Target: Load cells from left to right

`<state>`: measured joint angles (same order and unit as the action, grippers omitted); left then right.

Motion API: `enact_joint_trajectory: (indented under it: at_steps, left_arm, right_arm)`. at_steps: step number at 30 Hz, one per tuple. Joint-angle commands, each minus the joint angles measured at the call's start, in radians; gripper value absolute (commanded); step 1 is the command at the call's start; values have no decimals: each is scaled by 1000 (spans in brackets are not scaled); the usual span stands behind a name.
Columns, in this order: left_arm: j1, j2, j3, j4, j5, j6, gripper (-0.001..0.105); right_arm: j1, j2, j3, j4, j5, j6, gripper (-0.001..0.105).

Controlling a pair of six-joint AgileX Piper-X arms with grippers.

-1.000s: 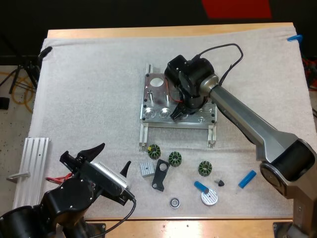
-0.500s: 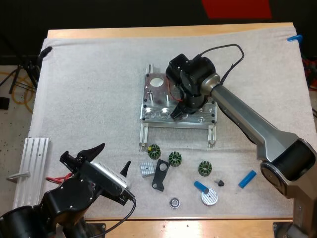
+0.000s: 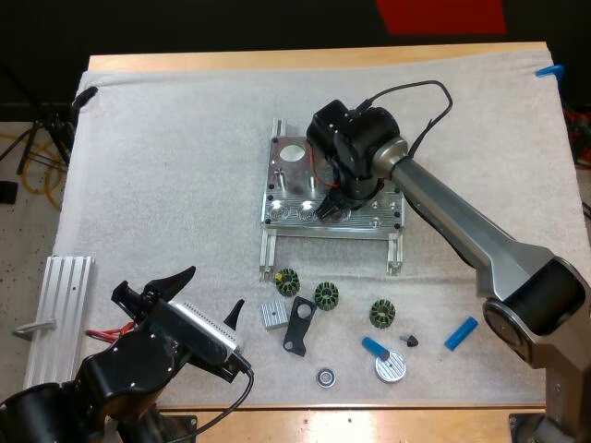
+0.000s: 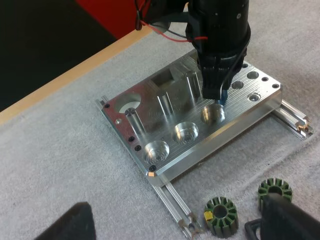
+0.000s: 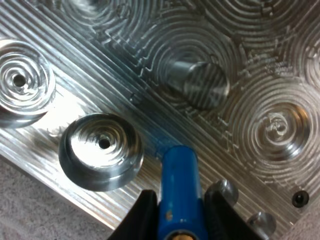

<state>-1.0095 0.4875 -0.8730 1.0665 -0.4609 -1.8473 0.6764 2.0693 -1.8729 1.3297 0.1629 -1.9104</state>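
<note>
High view: the fixture (image 3: pixel 282 189) sits mid-mat. Two loose blue cylinders (image 3: pixel 461 333) and three green rings (image 3: pixel 326 295) lie in front of it. The left gripper (image 3: pixel 211 292) is spread wide and empty.

Left wrist view: the right gripper (image 4: pixel 217 94) stands just behind the third pocket (image 4: pixel 213 114).

Right wrist view: the right gripper's fingers clamp one held cylinder (image 5: pixel 181 190), its tip just beside a pocket.

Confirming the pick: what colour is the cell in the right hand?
The cell is bright blue; right wrist view shows it best.

Bright even overhead light; glare on metal fixture (image 3: pixel 294 189); soft shadows.
</note>
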Motion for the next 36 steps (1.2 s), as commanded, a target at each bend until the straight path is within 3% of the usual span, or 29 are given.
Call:
enact_joint_trajectory:
  at_steps: [1, 9, 18, 36]
  left_arm:
    - [-3, -6, -2, -16, -20, -11, 67]
    - [-3, -6, -2, -16, -20, -11, 67]
    - [-3, -6, -2, -16, -20, -11, 67]
    - [-3, -6, -2, -16, -20, -11, 67]
  right_arm:
    - [-5, 25, 6, 12, -8, -8, 0]
    - [-26, 25, 12, -35, -8, 10, 0]
    - [-69, 25, 12, 31, -10, 31, 0]
    - [-68, 53, 16, 10, -10, 31, 0]
